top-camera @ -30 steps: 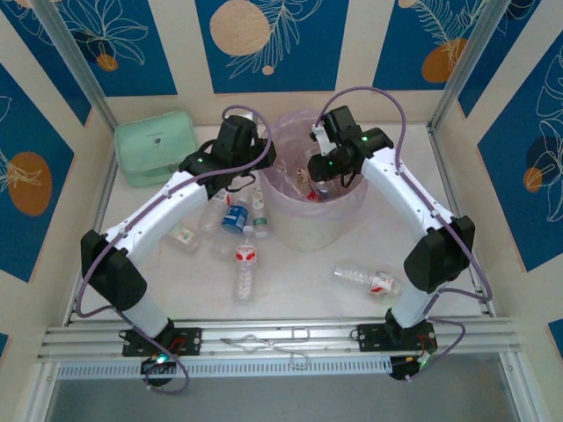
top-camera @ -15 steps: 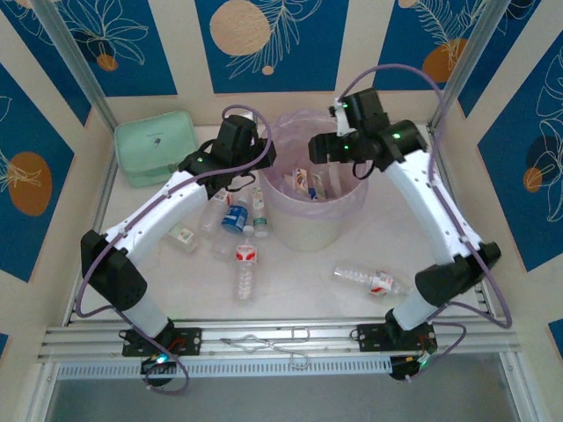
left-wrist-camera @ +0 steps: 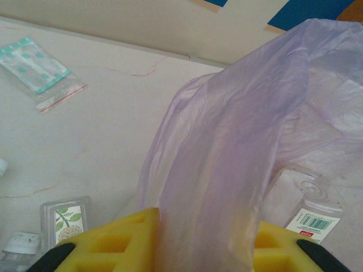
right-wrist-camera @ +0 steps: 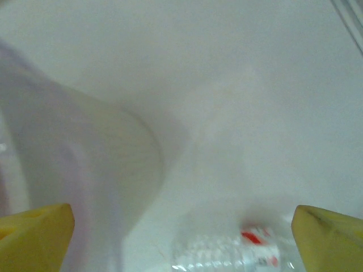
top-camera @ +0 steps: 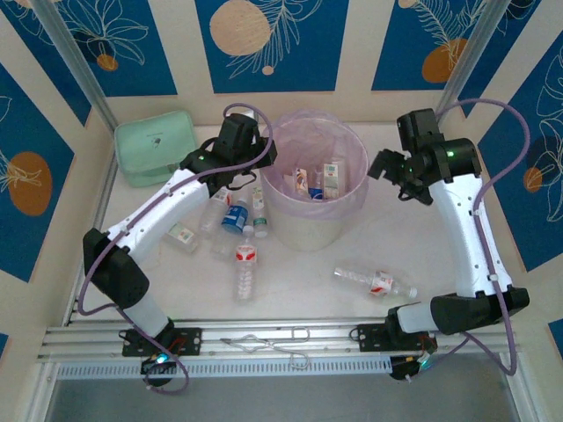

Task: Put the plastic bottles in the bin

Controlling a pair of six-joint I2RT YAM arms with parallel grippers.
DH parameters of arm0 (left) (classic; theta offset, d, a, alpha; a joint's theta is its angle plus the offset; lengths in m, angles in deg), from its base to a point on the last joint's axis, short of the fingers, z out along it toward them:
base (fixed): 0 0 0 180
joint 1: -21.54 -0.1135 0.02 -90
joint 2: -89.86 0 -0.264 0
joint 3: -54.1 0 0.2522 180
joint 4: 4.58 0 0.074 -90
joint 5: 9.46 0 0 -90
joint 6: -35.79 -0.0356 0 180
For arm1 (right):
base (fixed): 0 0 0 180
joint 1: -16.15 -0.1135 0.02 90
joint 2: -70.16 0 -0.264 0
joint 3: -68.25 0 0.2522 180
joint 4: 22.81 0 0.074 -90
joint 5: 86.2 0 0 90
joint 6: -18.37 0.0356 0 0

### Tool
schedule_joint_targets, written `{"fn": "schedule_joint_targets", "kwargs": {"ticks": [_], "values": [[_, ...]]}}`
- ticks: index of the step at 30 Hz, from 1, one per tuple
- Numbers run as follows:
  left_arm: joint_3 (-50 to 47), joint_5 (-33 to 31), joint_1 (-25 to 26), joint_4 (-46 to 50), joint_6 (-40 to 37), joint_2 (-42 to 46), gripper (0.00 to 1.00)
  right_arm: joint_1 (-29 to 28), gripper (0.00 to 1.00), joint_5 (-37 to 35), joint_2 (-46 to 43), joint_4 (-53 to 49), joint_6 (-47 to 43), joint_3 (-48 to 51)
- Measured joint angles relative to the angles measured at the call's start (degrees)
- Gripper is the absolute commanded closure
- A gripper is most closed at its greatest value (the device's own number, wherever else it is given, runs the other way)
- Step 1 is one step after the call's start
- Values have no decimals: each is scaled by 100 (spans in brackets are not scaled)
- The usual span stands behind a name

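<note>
The bin [top-camera: 308,233], lined with a pink bag [top-camera: 310,117], is seen from above at the middle of the table [top-camera: 422,237]. A few bottles [top-camera: 332,178] are made out inside it, their lower parts hidden by the wall and the film. The left gripper [left-wrist-camera: 206,241] is pressed together on the pink bag at the bin's left rim. In the left wrist view the film is pinched between yellow fingers [left-wrist-camera: 122,241] that are cut off by the bottom edge, and much of what lies behind is veiled. A barcode label [left-wrist-camera: 315,220] is seen at lower right, and a sachet [left-wrist-camera: 35,71] and a small clear box [left-wrist-camera: 65,218] lie to the left. The right gripper [top-camera: 387,167] is held just beside the bin's right rim, its jaws spread wide with nothing between them. In the blurred right wrist view the fingertips [right-wrist-camera: 39,226] are cut off at the lower corners and a red-labelled bottle [right-wrist-camera: 244,249] is clipped by the bottom edge. Several loose bottles [top-camera: 234,217] are clustered left of the bin, one partly covered by the left arm. A green plastic box is set in the far left corner.
</note>
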Motion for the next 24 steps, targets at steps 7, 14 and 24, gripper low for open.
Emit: {"fn": "schedule_joint_targets", "kwargs": {"ticks": [7,14,24], "values": [[107,15,-11,50,-2,-70,71,595,1,354,-184,-378,1386,1578],[151,37,-15,114,-22,-76,71,308,2,1241,-756,-90,2970,3602],[181,107,-17,173,-155,-76,71,164,1,1893,-1609,946,4492,5595]]}}
